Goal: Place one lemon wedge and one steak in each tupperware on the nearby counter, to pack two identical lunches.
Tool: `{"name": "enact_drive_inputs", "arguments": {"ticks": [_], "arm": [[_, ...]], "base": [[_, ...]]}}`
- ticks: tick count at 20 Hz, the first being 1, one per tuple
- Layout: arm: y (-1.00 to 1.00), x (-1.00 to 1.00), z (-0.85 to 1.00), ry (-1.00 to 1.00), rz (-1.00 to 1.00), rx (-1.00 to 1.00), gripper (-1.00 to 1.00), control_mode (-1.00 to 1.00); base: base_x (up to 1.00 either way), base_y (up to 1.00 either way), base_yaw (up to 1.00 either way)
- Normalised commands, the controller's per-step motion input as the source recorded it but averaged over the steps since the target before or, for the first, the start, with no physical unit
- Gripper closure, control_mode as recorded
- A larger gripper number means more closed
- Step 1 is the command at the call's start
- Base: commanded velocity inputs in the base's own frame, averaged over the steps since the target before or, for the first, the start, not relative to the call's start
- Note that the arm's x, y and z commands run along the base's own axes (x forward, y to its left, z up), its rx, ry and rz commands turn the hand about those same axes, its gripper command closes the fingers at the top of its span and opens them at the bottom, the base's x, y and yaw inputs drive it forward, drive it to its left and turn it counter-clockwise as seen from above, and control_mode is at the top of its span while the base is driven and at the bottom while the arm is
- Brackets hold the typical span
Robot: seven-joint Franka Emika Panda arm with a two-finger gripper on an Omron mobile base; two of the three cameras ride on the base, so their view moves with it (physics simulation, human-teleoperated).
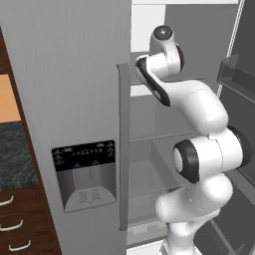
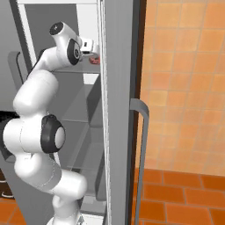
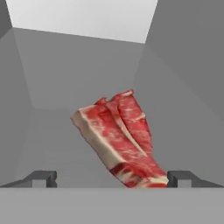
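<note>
Early in the task: the gripper [image 3: 111, 178], jaws wide apart, faces a marbled red raw steak [image 3: 120, 138] on the grey fridge shelf [image 3: 52, 144], nothing grasped yet.

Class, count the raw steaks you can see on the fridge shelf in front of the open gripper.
1. The steak lies on the grey fridge shelf, between the open gripper's fingertips. More may be hidden elsewhere.

A grey fridge shelf [image 3: 65, 144] carries one raw red steak.
</note>
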Motion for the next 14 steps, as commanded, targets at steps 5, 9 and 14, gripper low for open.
{"name": "enact_drive_inputs", "arguments": {"ticks": [5,9,14], "arm": [[0.0,0.59,-0.02,0.0,0.0,-0.03,-1.0,-1.0],[0.0,0.54,-0.04,0.0,0.0,-0.05,-1.0,-1.0],[0.0,0.08,-0.15,0.0,0.0,-0.07,-1.0,-1.0]], "base": [[0.0,0.0,0.0],[0.0,0.0,0.0],[0.0,0.0,0.0]]}}
